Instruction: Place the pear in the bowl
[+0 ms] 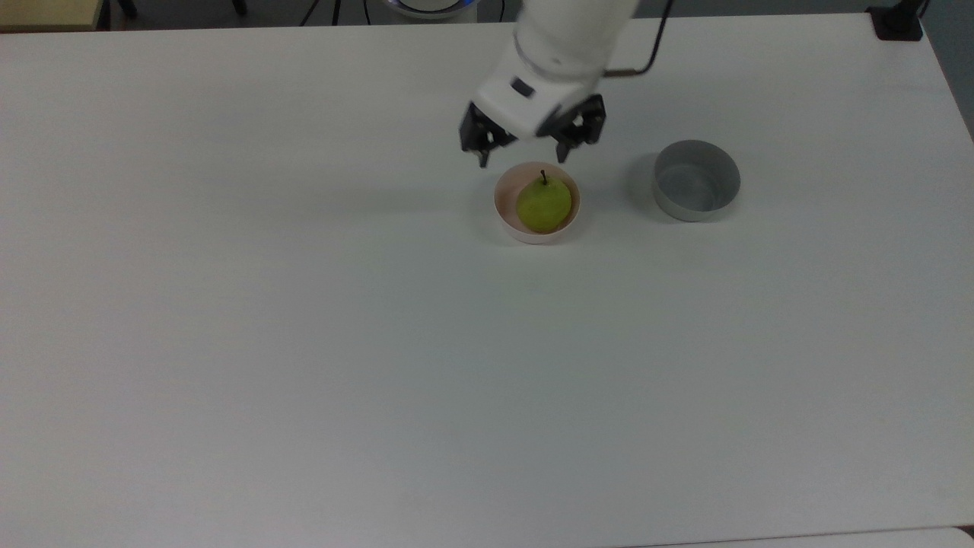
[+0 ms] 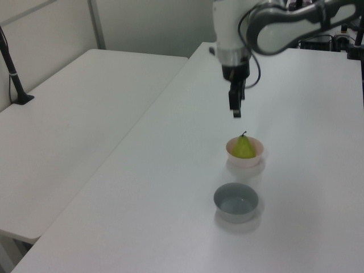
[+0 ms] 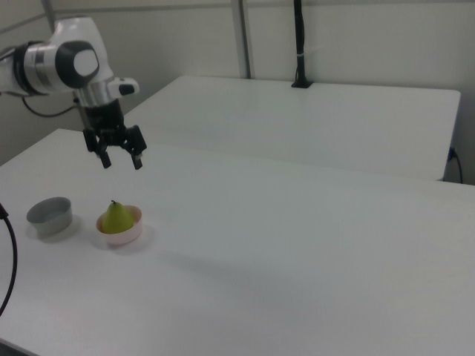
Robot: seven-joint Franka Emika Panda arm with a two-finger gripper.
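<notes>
The small yellow-green pear sits (stem upright) in the pale pink round plastic bowl; the empty, spread-fingered gripper hangs at its 12 o'clock in the top view.

Grey bowl (upright) on the white table, toward the top view's right.

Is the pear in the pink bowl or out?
In. The pear sits upright inside the bowl, stem up; the open gripper hangs above.

No readable text, label, brand, number or sign appears on anything here.
</notes>
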